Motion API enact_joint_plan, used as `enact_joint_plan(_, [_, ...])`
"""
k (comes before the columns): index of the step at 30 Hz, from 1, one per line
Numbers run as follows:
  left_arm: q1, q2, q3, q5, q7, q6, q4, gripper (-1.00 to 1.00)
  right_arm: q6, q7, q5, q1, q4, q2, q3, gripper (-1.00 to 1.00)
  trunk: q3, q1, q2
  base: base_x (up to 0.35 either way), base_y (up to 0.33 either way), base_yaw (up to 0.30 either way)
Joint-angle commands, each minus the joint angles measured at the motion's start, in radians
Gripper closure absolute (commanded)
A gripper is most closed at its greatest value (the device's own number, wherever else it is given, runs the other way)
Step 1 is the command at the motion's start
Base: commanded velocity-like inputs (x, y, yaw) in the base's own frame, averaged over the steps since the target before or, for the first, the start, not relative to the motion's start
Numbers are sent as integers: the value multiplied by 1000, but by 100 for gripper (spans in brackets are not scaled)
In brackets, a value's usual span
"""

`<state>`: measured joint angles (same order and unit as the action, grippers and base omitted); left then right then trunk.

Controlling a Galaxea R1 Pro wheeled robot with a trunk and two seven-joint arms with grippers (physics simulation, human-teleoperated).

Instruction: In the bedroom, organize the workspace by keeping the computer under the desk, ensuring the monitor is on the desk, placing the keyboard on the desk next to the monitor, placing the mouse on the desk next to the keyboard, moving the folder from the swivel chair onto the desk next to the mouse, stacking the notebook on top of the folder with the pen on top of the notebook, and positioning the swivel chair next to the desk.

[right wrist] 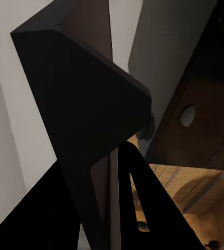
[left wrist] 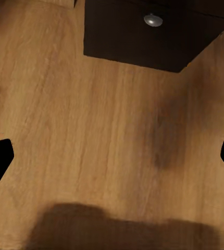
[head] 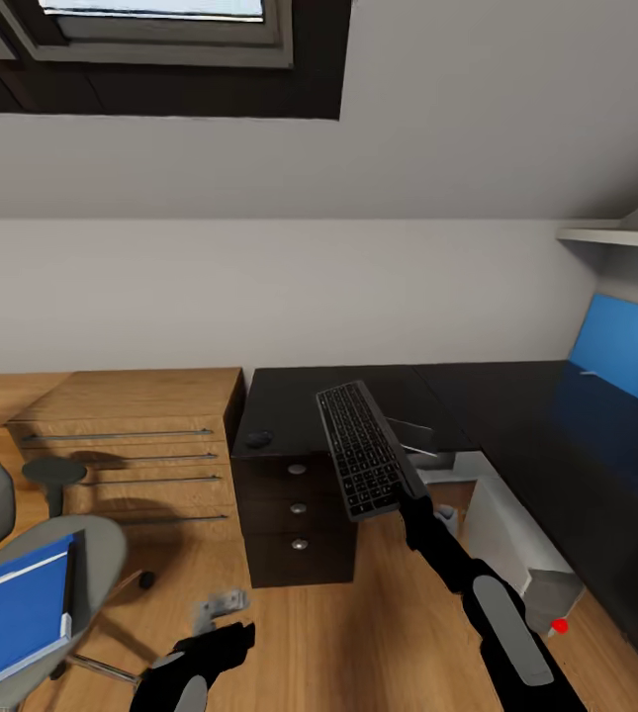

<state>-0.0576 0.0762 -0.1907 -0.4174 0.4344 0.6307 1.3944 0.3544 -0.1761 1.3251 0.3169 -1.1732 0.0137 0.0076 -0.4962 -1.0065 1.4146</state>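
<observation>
The right gripper [head: 405, 491] pinches the near end of the keyboard [head: 360, 448] and holds it in the air, tilted, above the black drawer cabinet [head: 294, 514] and the corner of the desk [head: 516, 425]. The left gripper [head: 222, 615] hangs spread over bare floor [left wrist: 91, 130] near the cabinet. The mouse [head: 259, 438] lies on the desk's left end, and the folder [head: 17, 613] rests on the chair [head: 91, 554].

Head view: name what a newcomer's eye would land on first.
The keyboard, held up in the air by the right end effector in front of the black desk. Next, the bright blue folder lying on the swivel chair at lower left.
</observation>
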Motion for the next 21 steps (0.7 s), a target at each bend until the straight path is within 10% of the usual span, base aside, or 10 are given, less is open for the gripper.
enact_joint_plan(1, [-1, 0, -28, 10, 23, 2, -13, -100, 5, 30, 8, -12, -36, -3, -1, 100, 2, 5, -7, -288, -228, 0])
enact_joint_plan(6, [0, -3, -109, 77, 113, -31, -106, -100, 9, 108, 22, -79, -207, -16, -1, 100, 18, 24, -42, -277, -227, 0])
enact_joint_plan(14, [1, -28, -116, 85, 117, -339, -404, -100, 20, 116, 136, -115, -256, -65, -1, 100, 43, 54, -98, -166, -99, 0])
enact_joint_plan(21, [1, -33, -113, 84, 118, -399, -518, -100, 17, 117, 167, -116, -259, -73, -2, 100, 65, 81, -147, -13, -7, 0])
